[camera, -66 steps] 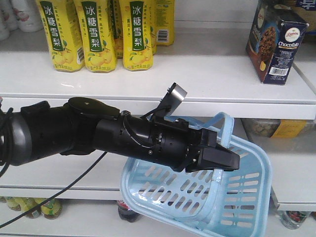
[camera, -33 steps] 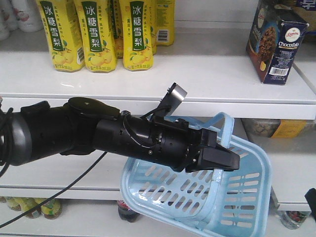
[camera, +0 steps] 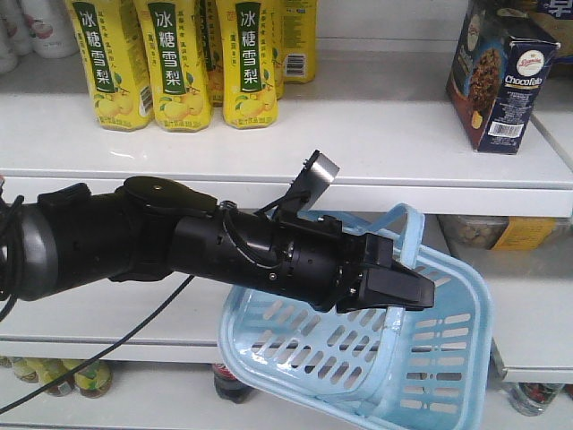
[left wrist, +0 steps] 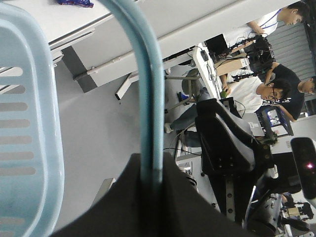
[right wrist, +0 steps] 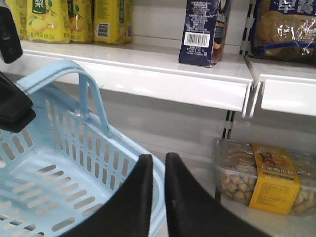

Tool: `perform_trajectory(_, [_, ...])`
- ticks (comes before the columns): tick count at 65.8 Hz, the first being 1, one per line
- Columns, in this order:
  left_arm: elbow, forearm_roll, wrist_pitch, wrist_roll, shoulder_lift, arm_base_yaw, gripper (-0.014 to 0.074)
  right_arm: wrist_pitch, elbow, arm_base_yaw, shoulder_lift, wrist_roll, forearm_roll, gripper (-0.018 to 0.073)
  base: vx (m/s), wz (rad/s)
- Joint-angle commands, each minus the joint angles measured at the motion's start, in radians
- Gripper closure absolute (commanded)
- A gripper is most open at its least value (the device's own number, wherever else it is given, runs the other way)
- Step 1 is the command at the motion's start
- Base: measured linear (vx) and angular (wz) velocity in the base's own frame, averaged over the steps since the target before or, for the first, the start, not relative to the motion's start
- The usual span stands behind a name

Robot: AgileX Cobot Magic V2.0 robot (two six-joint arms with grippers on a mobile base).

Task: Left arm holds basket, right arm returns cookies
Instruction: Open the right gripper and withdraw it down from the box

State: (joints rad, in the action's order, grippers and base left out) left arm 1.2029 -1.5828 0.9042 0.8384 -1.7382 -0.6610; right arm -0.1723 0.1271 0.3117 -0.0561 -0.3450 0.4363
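The left arm (camera: 134, 237) reaches right across the front view. My left gripper (camera: 398, 287) is shut on a loop handle (left wrist: 148, 98) of the light blue basket (camera: 430, 358), which hangs tilted below the shelf edge. The basket looks empty in the right wrist view (right wrist: 64, 163). The navy Chocofello cookies box (camera: 501, 81) stands upright on the upper shelf at the right, its barcode side facing the right wrist view (right wrist: 202, 32). My right gripper (right wrist: 158, 158) is empty, its jaws almost together, back from the basket, below the cookies.
Yellow drink cartons (camera: 170, 63) stand on the upper shelf (camera: 295, 170) at the left. A clear snack tub with a yellow label (right wrist: 261, 177) sits on the lower shelf right of the basket. Bottles (camera: 54, 376) stand on the bottom shelf.
A dark shape that showed at the lower right edge of the front view half a second ago is gone. The left arm, basket and cookies box have not moved.
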Motion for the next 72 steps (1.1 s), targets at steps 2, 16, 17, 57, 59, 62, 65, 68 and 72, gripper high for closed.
perform_trajectory(2, [0.044,-0.11,-0.025,0.027,0.062,0.009,0.0603,0.026,0.027,-0.002,-0.011,0.002,0.007,0.0569,0.0,0.0])
perform_trajectory(16, [0.044,-0.11,-0.025,0.027,0.062,0.009,0.0603,0.009,0.027,-0.002,-0.011,0.002,0.011,0.0567,0.0,0.0])
perform_trajectory(17, [0.044,-0.11,-0.025,0.027,0.062,0.009,0.0603,0.009,0.027,-0.002,-0.011,0.002,0.011,0.0567,0.0,0.0])
perform_trajectory(57, [0.044,-0.071,-0.001,0.039,0.067,0.001,0.0603,0.009,0.027,-0.002,-0.011,0.002,0.011,0.0567,0.0,0.0])
perform_trajectory(59, [0.044,-0.052,0.005,0.042,0.079,-0.006,0.0603,0.009,0.027,-0.002,-0.011,0.002,0.011,0.0567,0.0,0.0])
perform_trajectory(62, [0.042,-0.024,0.004,0.047,0.101,-0.019,0.0603,0.009,0.027,-0.002,-0.011,0.002,0.011,0.0567,0.0,0.0])
perform_trajectory(65, [0.029,-0.011,-0.015,0.048,0.136,-0.033,0.0603,0.009,0.027,-0.002,-0.011,0.002,0.011,0.0567,0.0,0.0])
perform_trajectory(68, [0.002,-0.008,-0.047,0.056,0.176,-0.057,0.0603,0.009,0.027,-0.002,-0.011,0.002,0.011,0.0567,0.0,0.0])
perform_trajectory(72, [-0.05,-0.01,-0.092,0.063,0.226,-0.078,0.0603,0.009,0.027,-0.002,-0.011,0.002,0.011,0.0567,0.0,0.0])
